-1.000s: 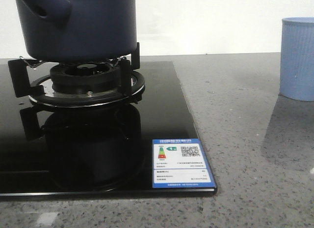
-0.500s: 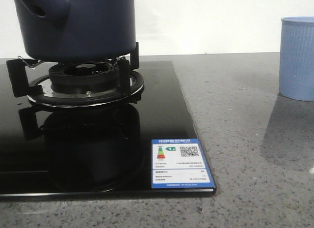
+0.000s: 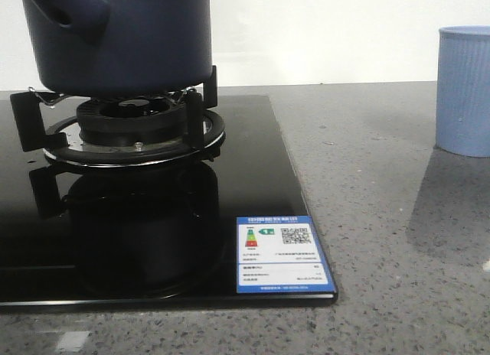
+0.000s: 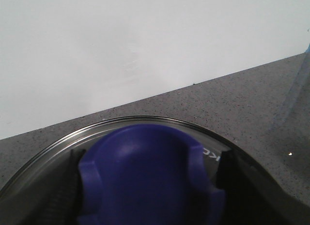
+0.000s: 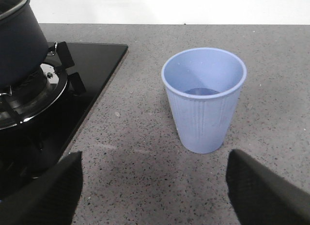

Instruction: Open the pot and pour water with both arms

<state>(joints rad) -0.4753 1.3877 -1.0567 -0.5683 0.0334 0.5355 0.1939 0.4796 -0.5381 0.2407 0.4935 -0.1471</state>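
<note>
Underfoot, speckled grey stone counter point(image 3: 383, 179) against a plain white wall point(image 3: 329, 34), with a glossy black glass hob point(image 3: 253, 179) bearing a blue energy label point(image 3: 283, 254). Off to the right, well apart from the hob, a pale blue ribbed cup point(image 5: 204, 99), upright, framed by the right gripper point(image 5: 154, 186) with fingers spread wide and empty. On the burner grate point(image 3: 130, 129), the pot point(image 3: 122, 37): dark navy, matte, stubby hollow side handle, glass lid point(image 4: 145, 123) on, its blue knob point(image 4: 145, 181) clasped between the left gripper's point(image 4: 147, 186) fingers.
</note>
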